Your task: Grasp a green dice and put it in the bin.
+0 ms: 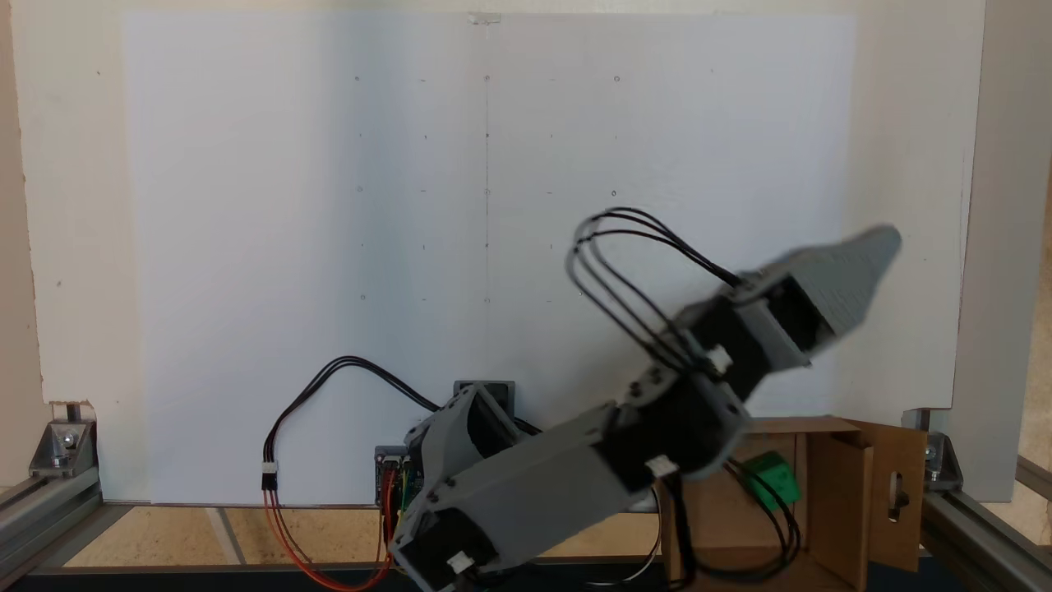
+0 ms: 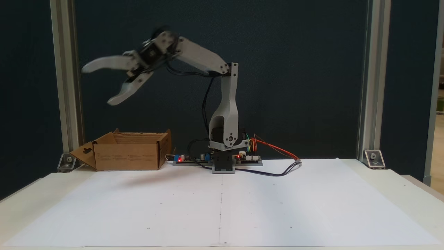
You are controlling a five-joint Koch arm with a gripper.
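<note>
Fixed views — white paper sheet (image 2: 222,205) over pale table (image 2: 399,180) | dark backdrop | corrugated cardboard bin (image 2: 128,156) holds green dice (image 1: 772,481) | grey end effector (image 2: 95,85) — jaws spread, empty, above bin

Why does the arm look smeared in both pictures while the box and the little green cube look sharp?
Motion blur: in the front fixed view the open pincer is soft-edged while the bin is crisp. In the top-down fixed view the pincer is streaked and the green dice in the bin stays clear. Light there falls unevenly across the white sheet.
</note>
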